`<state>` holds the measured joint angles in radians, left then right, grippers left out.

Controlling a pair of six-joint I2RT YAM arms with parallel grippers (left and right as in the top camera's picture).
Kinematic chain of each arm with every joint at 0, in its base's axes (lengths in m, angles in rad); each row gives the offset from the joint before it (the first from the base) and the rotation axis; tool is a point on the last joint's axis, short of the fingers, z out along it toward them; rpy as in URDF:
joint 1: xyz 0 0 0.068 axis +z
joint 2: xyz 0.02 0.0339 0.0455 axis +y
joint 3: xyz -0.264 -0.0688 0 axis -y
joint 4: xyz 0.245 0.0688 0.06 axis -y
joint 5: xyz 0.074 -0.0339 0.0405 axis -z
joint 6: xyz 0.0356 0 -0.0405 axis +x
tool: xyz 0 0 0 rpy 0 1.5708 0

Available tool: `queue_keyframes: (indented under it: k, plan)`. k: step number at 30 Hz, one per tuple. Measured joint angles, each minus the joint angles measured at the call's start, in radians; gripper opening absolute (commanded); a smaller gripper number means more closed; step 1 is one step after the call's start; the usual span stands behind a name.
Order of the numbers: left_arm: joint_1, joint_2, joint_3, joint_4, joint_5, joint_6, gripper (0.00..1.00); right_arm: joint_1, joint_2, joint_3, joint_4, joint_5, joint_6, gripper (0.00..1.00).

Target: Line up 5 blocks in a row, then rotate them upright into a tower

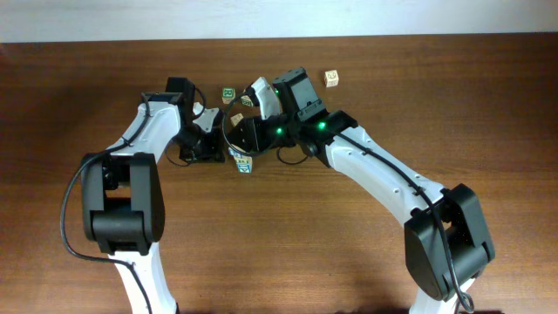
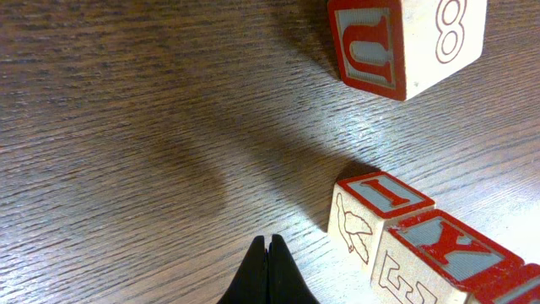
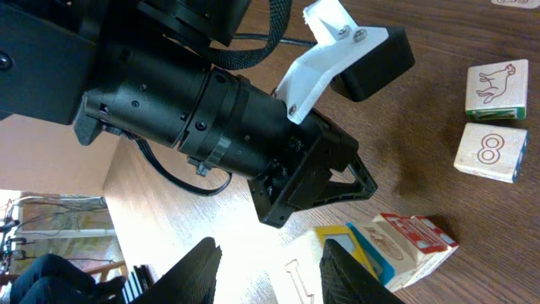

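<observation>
Overhead looks straight down on the counter (image 1: 488, 105); the left wrist camera sits low, close, the right one higher, both sharing the 8 block (image 2: 439, 42).

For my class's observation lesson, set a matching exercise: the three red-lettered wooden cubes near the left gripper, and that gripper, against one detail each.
Things
1 light-wood cube with red-framed U
2 light-wood cube with red-framed I
3 light-wood cube with red-framed Y
4 black left gripper

Details
a fingers shut
b directly beside the I cube
c numeral 8 on another face
d bird outline on a side face

Pairs: 1-c, 2-d, 3-b, 4-a
</observation>
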<state>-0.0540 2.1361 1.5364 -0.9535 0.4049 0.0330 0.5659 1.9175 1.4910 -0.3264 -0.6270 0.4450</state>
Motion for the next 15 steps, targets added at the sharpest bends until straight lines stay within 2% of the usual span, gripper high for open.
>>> queue_keyframes:
  k: [11, 15]
  plan:
    - [0.000, 0.000, 0.000, 0.000, 0.000, 0.000, 0.00, -0.007, 0.001, 0.021, -0.004, -0.005, 0.001, 0.40]
    - [0.015, 0.000, 0.016, -0.039, 0.003, 0.000, 0.00, -0.056, 0.000, 0.114, -0.121, -0.007, -0.033, 0.41]
